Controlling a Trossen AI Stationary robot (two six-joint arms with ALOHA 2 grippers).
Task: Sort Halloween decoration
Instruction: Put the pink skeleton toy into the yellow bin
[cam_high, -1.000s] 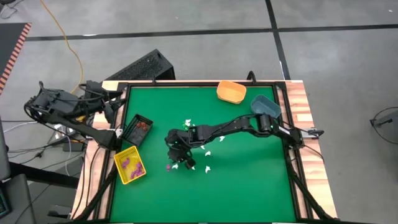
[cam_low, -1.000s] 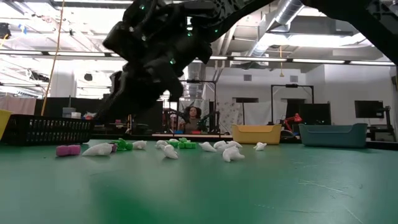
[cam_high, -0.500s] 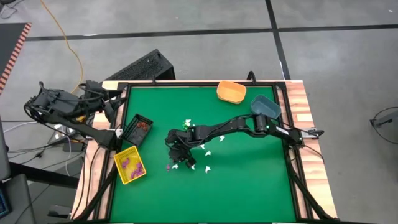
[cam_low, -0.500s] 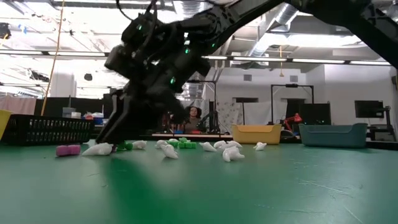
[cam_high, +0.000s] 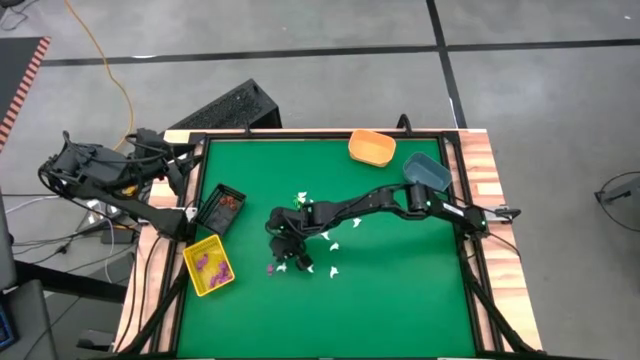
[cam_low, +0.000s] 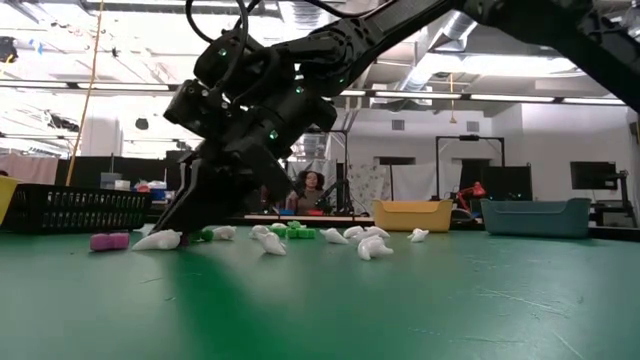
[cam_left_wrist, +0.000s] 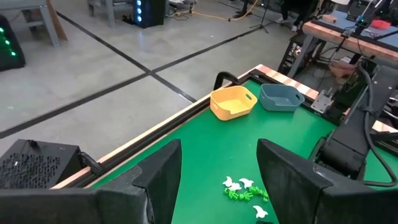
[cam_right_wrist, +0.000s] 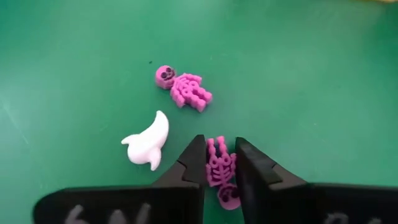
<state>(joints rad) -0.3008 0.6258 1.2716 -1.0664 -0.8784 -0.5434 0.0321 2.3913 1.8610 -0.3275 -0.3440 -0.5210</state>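
Observation:
Small Halloween trinkets lie loose on the green mat: white ghosts (cam_high: 325, 240), green pieces (cam_left_wrist: 239, 194) and purple skeletons. My right gripper (cam_right_wrist: 219, 168) is down at the near left end of the pile (cam_high: 278, 256), closing on one purple skeleton (cam_right_wrist: 221, 167). A second purple skeleton (cam_right_wrist: 183, 88) and a white ghost (cam_right_wrist: 148, 143) lie flat just beyond its fingertips. My left gripper (cam_left_wrist: 217, 180) stands open, raised beyond the table's left edge (cam_high: 178, 172), with nothing between its fingers. My right gripper has the purple skeleton's ribcage (cam_right_wrist: 221, 163) between its two fingertips, one on each long side. The fingers slant down from the table's right and far side and lie along the skeleton. The skeleton lies flat on the mat, its skull (cam_right_wrist: 229, 198) back between the fingers.
A yellow bin (cam_high: 190, 262) with purple pieces and a black bin (cam_high: 212, 212) with reddish pieces stand at the mat's left. An orange bin (cam_high: 371, 147) and a blue bin (cam_high: 427, 170) stand at the far right. The mat's near third is bare.
My right gripper has sunk toward the mat, its fingertips coming down at the left end of the trinket pile beside a white ghost. The trinkets have stayed where they lay.

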